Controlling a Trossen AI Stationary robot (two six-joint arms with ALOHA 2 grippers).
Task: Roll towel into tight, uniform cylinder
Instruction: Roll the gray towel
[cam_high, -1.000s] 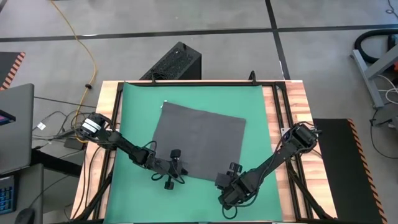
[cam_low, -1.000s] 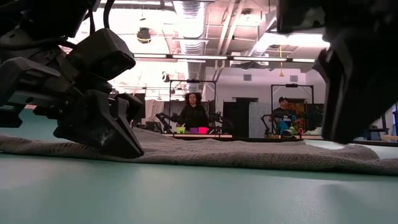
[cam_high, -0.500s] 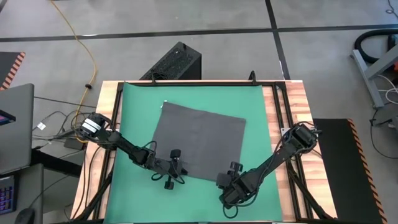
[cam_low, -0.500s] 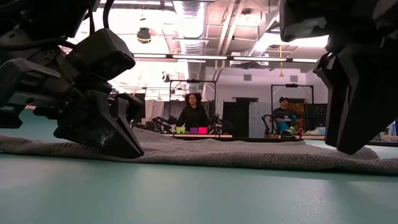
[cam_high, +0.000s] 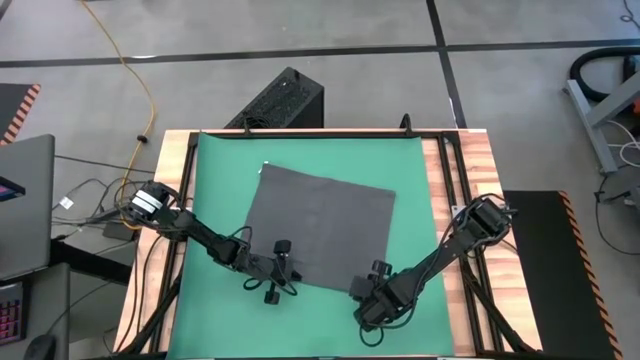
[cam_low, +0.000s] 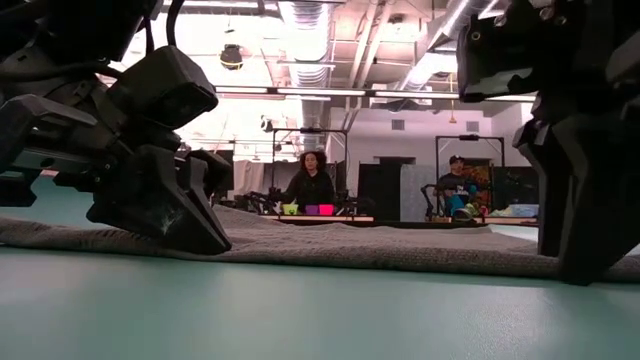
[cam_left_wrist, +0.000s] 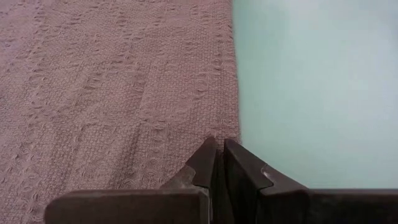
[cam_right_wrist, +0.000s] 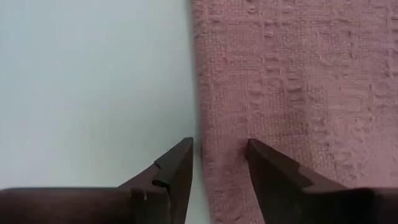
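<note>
The dark grey towel (cam_high: 320, 225) lies flat and spread out on the green mat (cam_high: 215, 170), slightly turned, with its white tag (cam_high: 265, 167) at the far left corner. My left gripper (cam_high: 284, 262) is low at the towel's near edge, with its fingers shut (cam_left_wrist: 220, 149). My right gripper (cam_high: 372, 280) is low at the near right corner and open (cam_right_wrist: 221, 149). One finger stands over the mat and the other over the towel (cam_right_wrist: 298, 74), on either side of its near edge (cam_right_wrist: 196, 93). My left gripper is shut at the towel's near edge (cam_left_wrist: 236, 127). The fingers slant down from the table's left side. They hide what cloth lies between them. The towel (cam_left_wrist: 112, 81) lies flat on the mat. I cannot tell whether my right gripper touches the towel.
The mat leaves free green room on the towel's left, right and near sides. The table's wooden rim (cam_high: 485, 180) and black rails (cam_high: 448, 170) border the mat. A black box (cam_high: 280, 100) stands beyond the far edge. Two people (cam_low: 312, 185) sit in the room behind.
My right gripper has come down toward the towel's near right corner, still open. My left gripper and the towel have kept still.
</note>
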